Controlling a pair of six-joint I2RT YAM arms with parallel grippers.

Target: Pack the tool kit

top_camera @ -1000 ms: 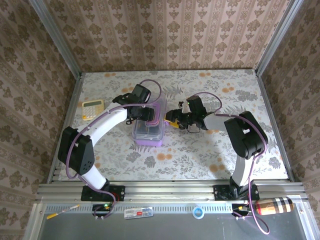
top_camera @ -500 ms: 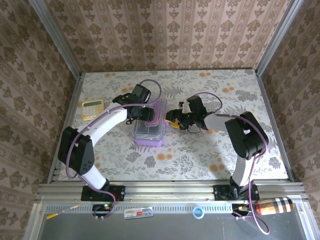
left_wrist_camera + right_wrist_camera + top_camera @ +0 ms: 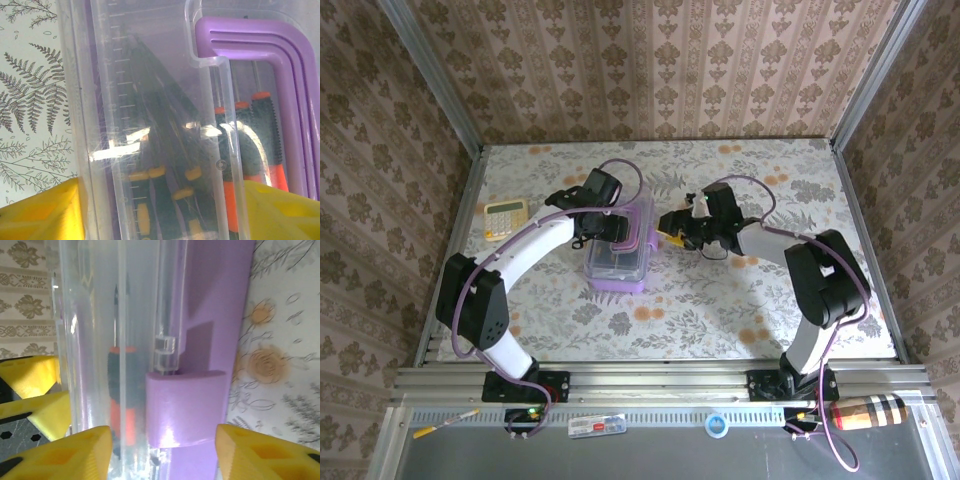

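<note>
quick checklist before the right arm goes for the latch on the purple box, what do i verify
1. screwdrivers inside the tool kit: ok
2. clear lid sitting on top: ok
3. left tool straddling the tool kit: ok; firm grip: cannot tell
4. purple latch between the right tool fingers: ok
5. purple latch snapped shut: cannot tell
6. calculator apart from both arms: ok

Between the left gripper's (image 3: 160,212) jaws, the screwdrivers (image 3: 252,145) blur behind the clear lid (image 3: 165,75), handles cut off below. Whether those jaws clamp is unclear.
</note>
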